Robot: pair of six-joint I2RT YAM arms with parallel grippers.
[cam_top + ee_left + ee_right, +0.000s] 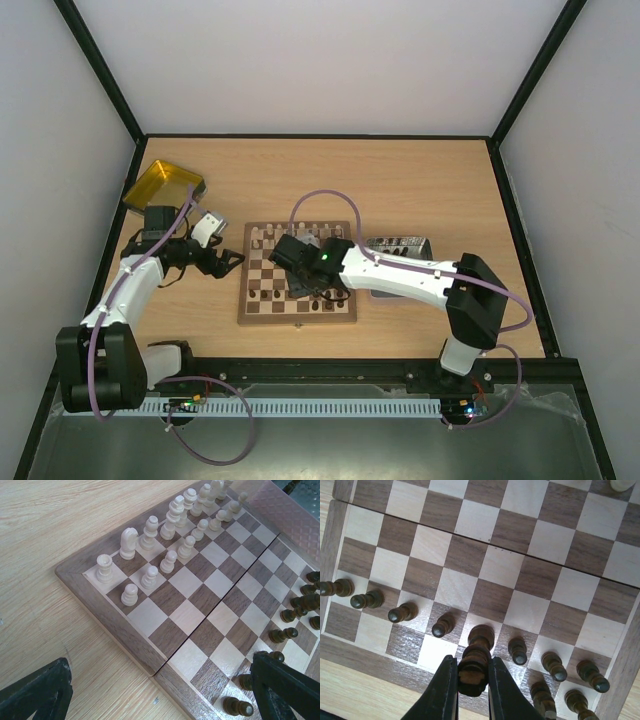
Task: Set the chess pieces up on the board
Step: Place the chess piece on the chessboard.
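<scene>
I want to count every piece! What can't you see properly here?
Top view: right arm covers the board's middle; pieces too small to name.
Left wrist: dark pieces cut off by the right edge and a finger.
Right wrist: fingers hide the held piece's sides; kind unclear.

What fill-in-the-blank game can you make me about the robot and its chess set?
1. The right gripper is shut on a ____ chess piece.
2. The left gripper is ____, holding nothing.
3. The tray far left of the board is ____.
Missing words: dark, open, yellow.
</scene>
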